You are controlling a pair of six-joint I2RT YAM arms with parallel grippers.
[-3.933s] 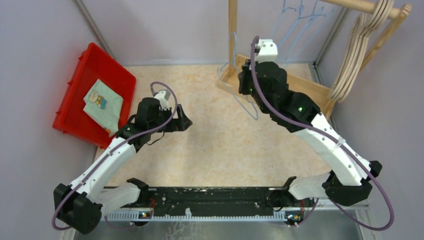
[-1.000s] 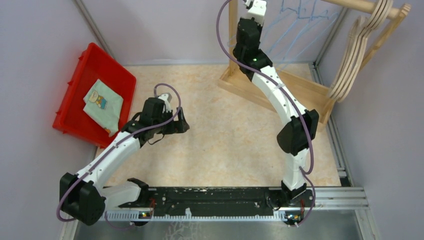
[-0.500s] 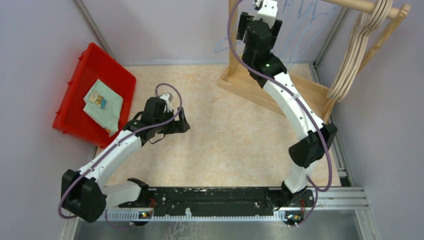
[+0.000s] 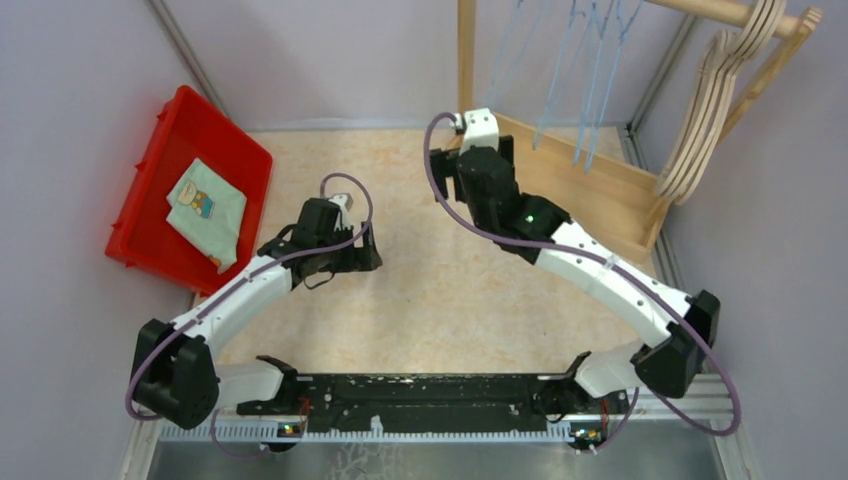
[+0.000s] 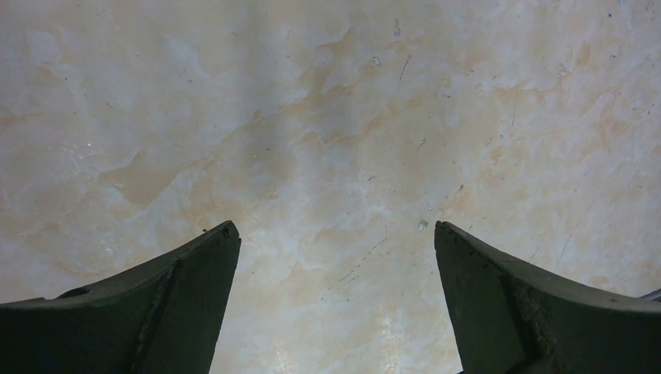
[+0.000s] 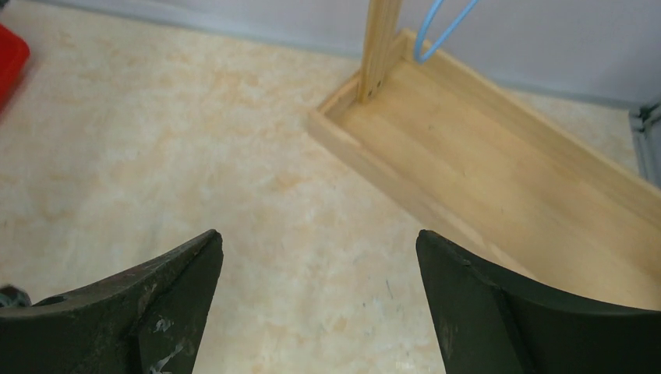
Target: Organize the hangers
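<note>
Several thin light-blue wire hangers [image 4: 592,70] hang from the wooden rack's rod [image 4: 712,10] at the back right, and one's lower end [image 6: 438,29] shows in the right wrist view beside the rack's post [image 6: 380,47]. Thick beige wooden hangers [image 4: 715,105] hang further right on the same rod. My right gripper [image 4: 447,178] [image 6: 319,243] stands open and empty, high over the table in front of the rack's base tray [image 4: 610,185] [image 6: 507,164]. Near the table's middle left, my left gripper [image 4: 372,250] [image 5: 335,230] is open over bare marbled surface, holding nothing.
A red bin [image 4: 150,190] with a green cloth [image 4: 205,205] in it sits at the left wall. The rack's upright post [image 4: 465,60] rises just behind my right gripper. Grey walls close in on both sides.
My right gripper has opened up at the rod, left the blue hanger hanging there, and dropped down and forward over the table. The left arm has moved lower.
</note>
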